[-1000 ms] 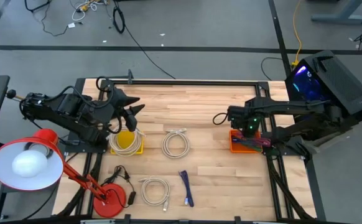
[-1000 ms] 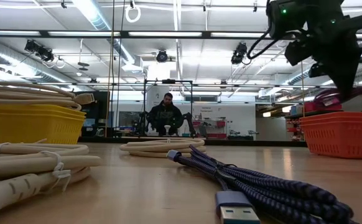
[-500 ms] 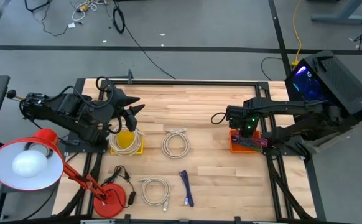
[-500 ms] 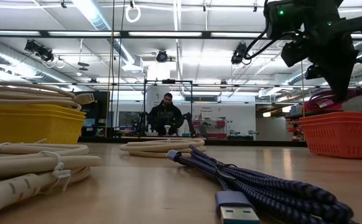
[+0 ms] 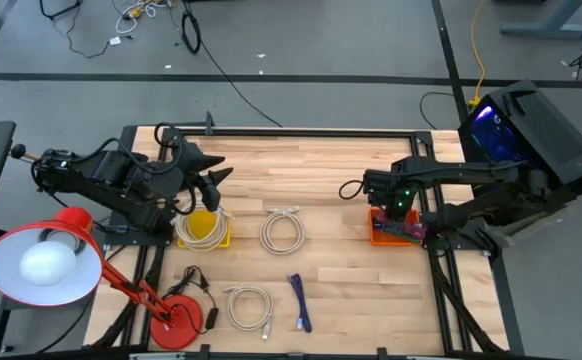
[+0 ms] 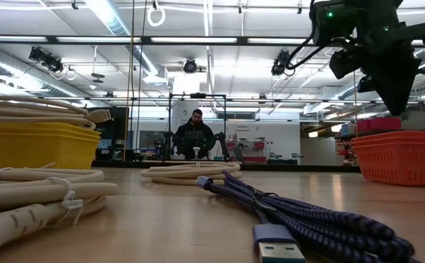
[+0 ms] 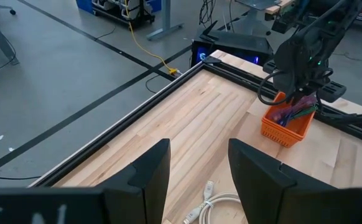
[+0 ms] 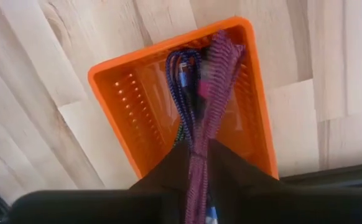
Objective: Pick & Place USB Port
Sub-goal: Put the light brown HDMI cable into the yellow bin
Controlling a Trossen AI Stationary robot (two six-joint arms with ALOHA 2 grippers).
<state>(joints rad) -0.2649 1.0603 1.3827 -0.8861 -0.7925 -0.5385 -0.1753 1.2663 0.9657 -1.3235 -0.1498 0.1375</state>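
Yellow basket with its cream coil sits just beside my left claw, which hangs with its fingers spread and holds nothing. Past the cream cables and the blue USB cable on the wooden table, my right claw hangs above the orange basket, opening, having just let go of the purple braided cable that dropped down inside it.
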